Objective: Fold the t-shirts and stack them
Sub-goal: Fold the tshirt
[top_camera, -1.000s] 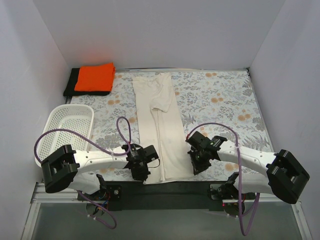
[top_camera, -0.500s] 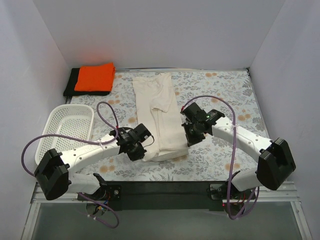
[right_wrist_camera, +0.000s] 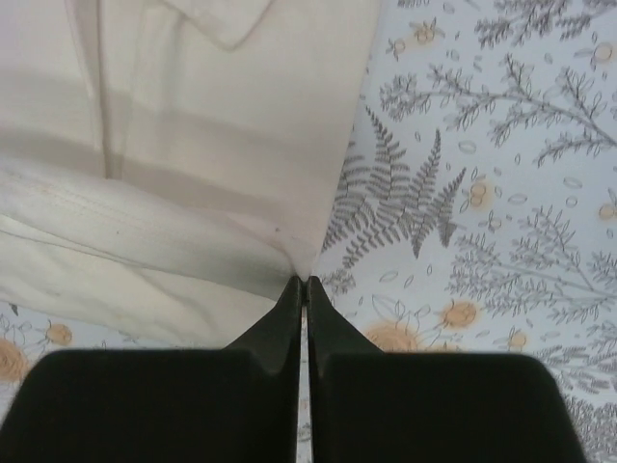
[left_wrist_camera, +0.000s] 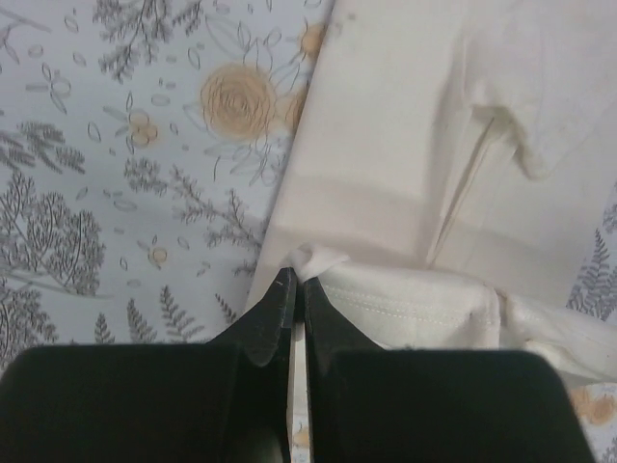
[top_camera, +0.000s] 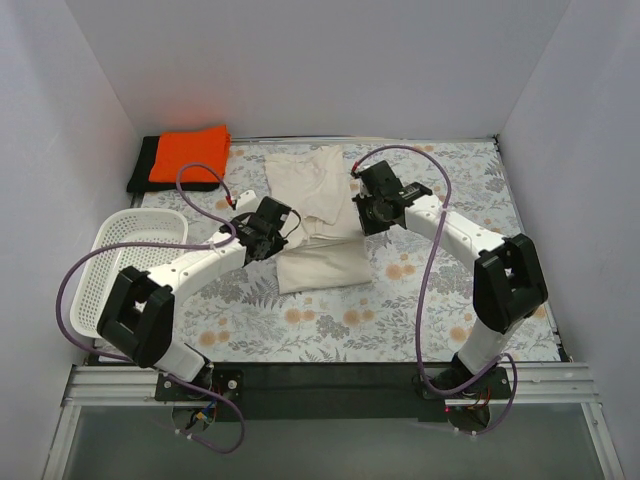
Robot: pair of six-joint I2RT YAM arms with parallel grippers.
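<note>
Cream shirt (top_camera: 320,268) half-folded.
Left fingers (left_wrist_camera: 271,318) and right fingers (right_wrist_camera: 285,318) clamp its hem corners; next, they should lay them at the collar.

At the upper left of the top view we see only the left and lower edges of the black tee (top_camera: 141,165); the orange tee (top_camera: 190,153) covers the rest. In both wrist views the cream tee (left_wrist_camera: 405,145) runs off the frame, and the cloth nipped inside the closed left pincer (left_wrist_camera: 297,285) and right pincer (right_wrist_camera: 305,282) is hidden.
</note>
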